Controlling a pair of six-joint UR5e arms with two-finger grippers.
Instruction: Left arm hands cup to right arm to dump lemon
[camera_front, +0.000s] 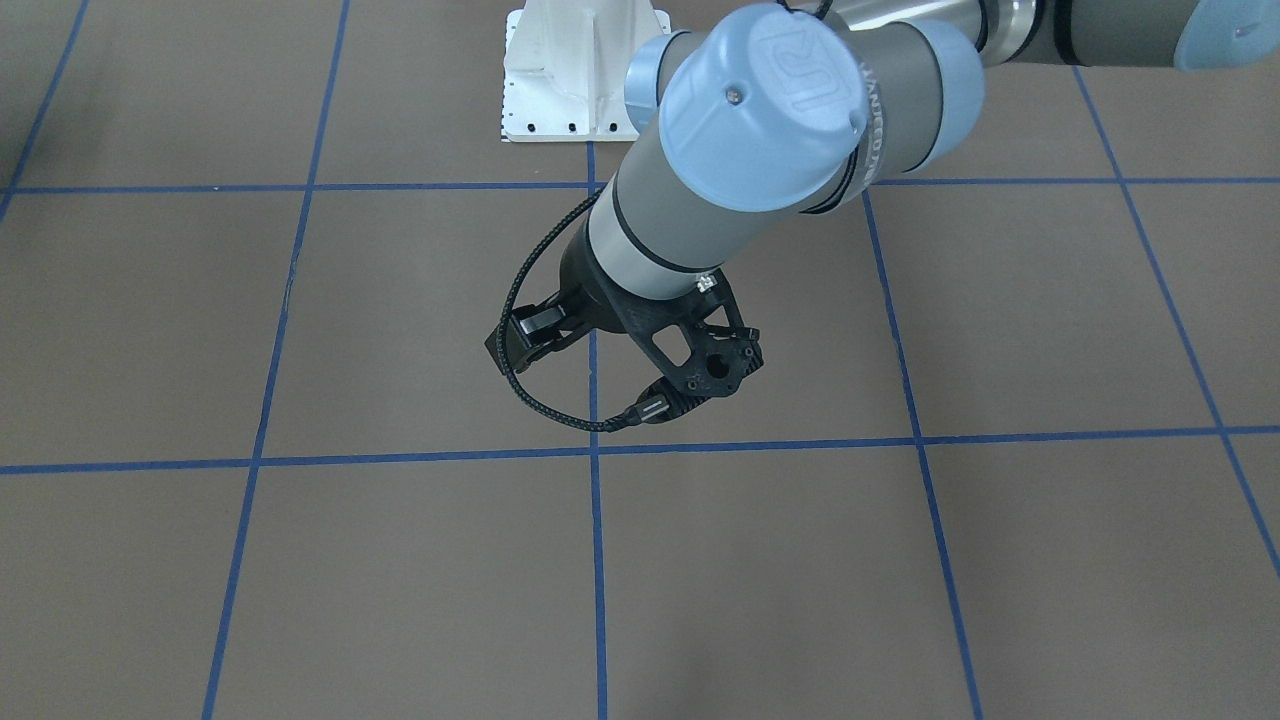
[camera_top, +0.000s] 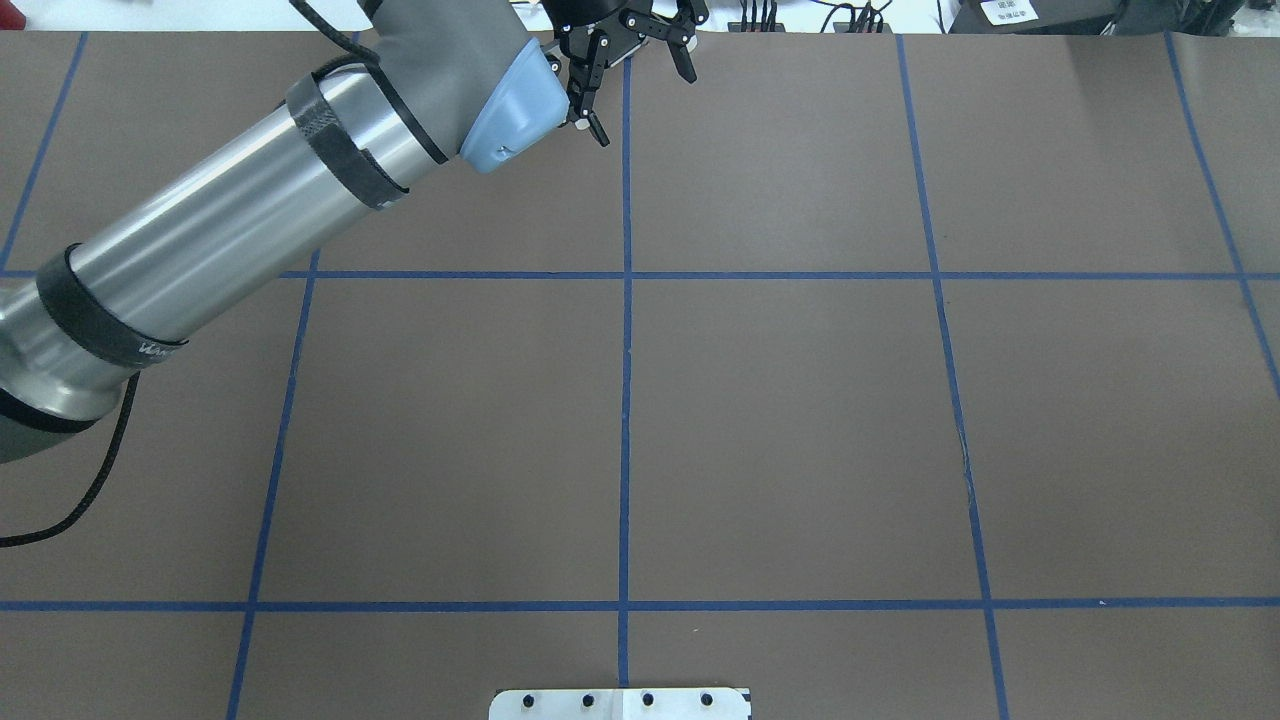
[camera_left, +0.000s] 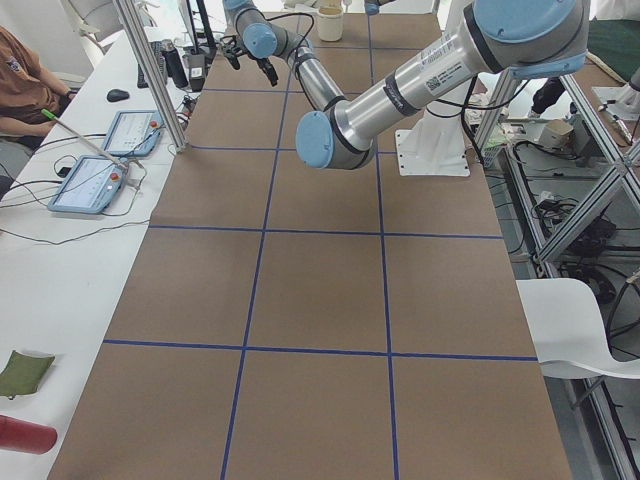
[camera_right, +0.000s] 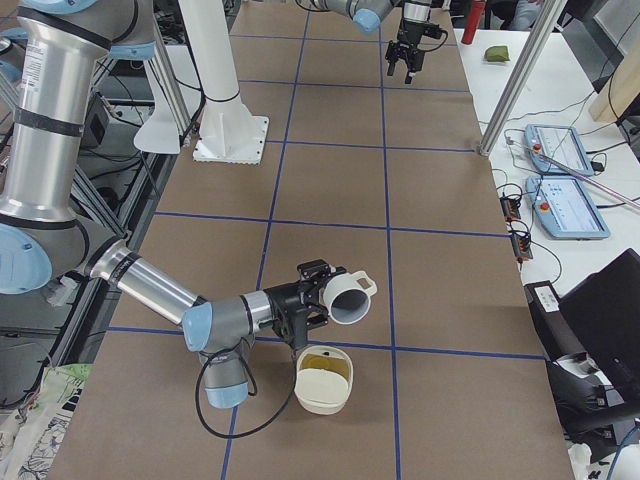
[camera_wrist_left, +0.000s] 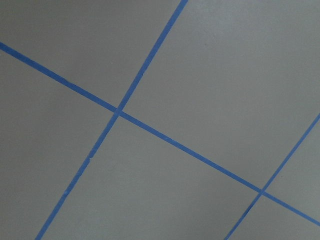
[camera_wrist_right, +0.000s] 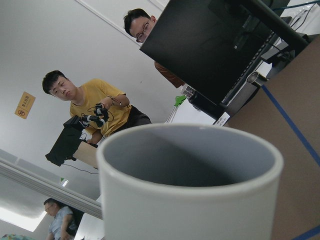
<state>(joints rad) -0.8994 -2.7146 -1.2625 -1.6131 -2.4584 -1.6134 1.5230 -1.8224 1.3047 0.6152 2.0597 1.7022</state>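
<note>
The cup (camera_right: 345, 296) is off-white with a grey inside and hangs on its side in the air, mouth facing outward. My right gripper (camera_right: 312, 293) holds it, and its grey mouth (camera_wrist_right: 190, 160) fills the right wrist view with no lemon inside. Just below the cup stands an off-white bowl (camera_right: 322, 392), which also shows in the exterior left view (camera_left: 330, 22). No lemon can be made out in that bowl. My left gripper (camera_top: 645, 103) is open and empty at the far edge of the table, and it also shows in the front-facing view (camera_front: 520, 340) and the exterior right view (camera_right: 405, 58).
The white robot base (camera_right: 235, 125) stands at the table's robot side. Two teach pendants (camera_right: 568, 210) and a metal post (camera_right: 520, 75) are on the white side table. Operators (camera_wrist_right: 95, 100) sit beyond it. The left wrist view shows only brown table with blue tape lines (camera_wrist_left: 119, 111).
</note>
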